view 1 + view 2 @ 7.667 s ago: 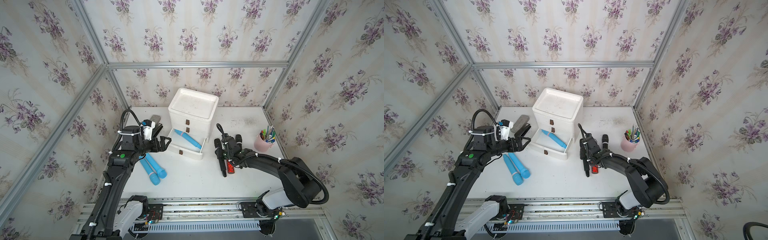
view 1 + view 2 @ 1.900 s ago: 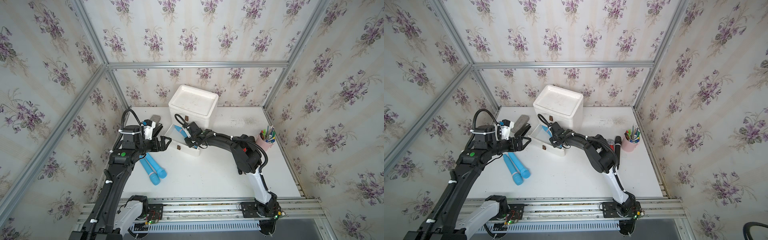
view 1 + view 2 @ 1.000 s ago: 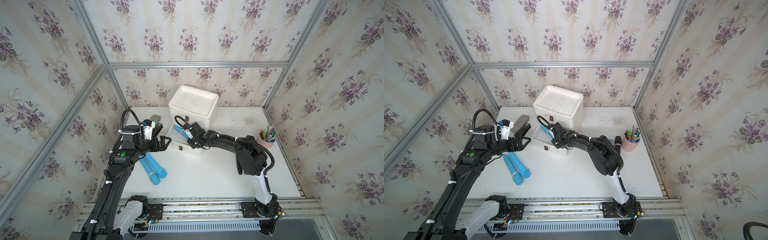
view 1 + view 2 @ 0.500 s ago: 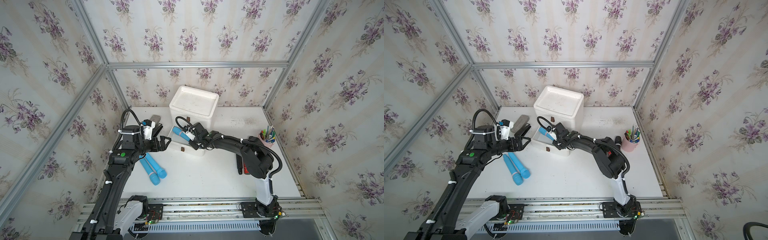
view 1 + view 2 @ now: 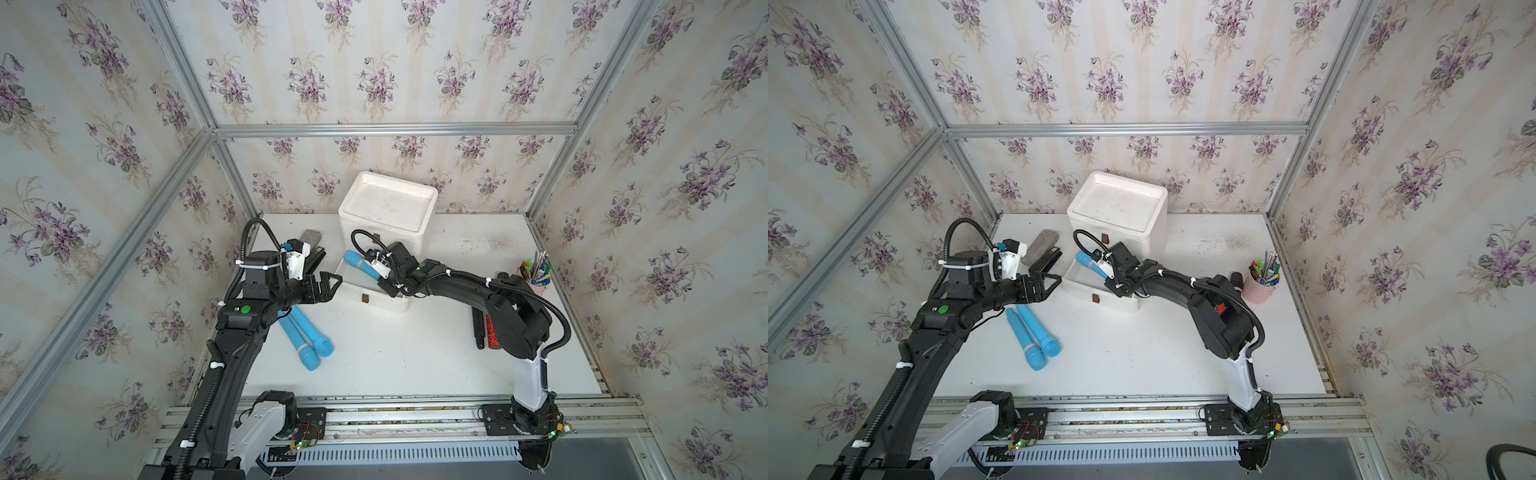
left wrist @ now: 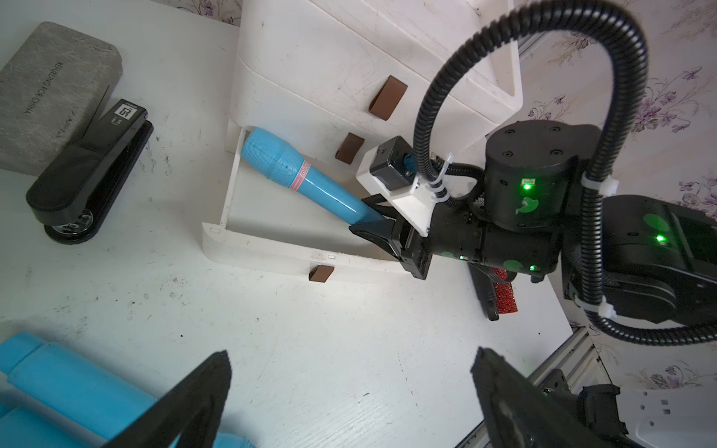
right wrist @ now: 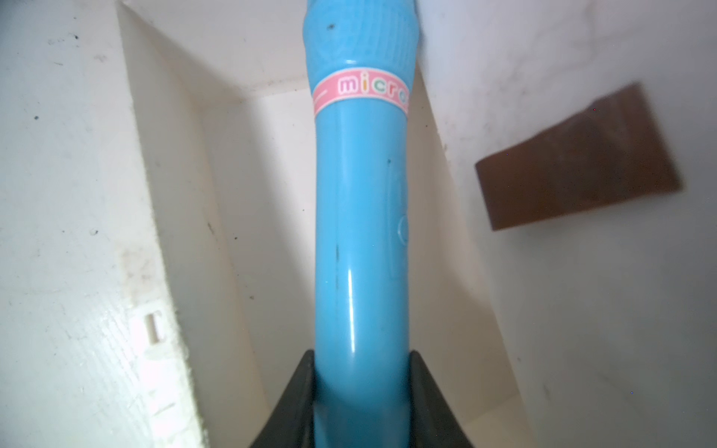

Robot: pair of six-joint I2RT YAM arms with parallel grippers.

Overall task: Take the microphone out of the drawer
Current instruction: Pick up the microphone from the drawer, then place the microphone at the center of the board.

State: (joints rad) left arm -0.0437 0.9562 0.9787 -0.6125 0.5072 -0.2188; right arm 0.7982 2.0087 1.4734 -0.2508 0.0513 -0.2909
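Note:
A blue microphone (image 5: pixel 360 263) (image 5: pixel 1090 263) (image 6: pixel 295 174) (image 7: pixel 361 213) with a pink band lies slanted in the open bottom drawer (image 5: pixel 353 293) (image 5: pixel 1081 291) (image 6: pixel 271 248). Its head is up by the drawer's back left corner. My right gripper (image 5: pixel 384 280) (image 5: pixel 1113 278) (image 6: pixel 368 215) (image 7: pixel 361 357) reaches into the drawer and is shut on the microphone's handle end, one black finger on each side. My left gripper (image 5: pixel 332 284) (image 5: pixel 1054 282) (image 6: pixel 349 355) hangs wide open just left of the drawer, holding nothing.
The white drawer cabinet (image 5: pixel 388 212) stands at the back. Two more blue microphones (image 5: pixel 307 336) lie below my left arm. A black stapler (image 6: pixel 89 174) and a grey case (image 6: pixel 50 85) sit at the back left. A pink pen cup (image 5: pixel 534 280) and dark stick-shaped items (image 5: pixel 484 328) are on the right.
My right arm came over from the right, reached into the drawer and closed on the blue microphone. In the last second the microphone's head has slid left and up. My left arm stayed still.

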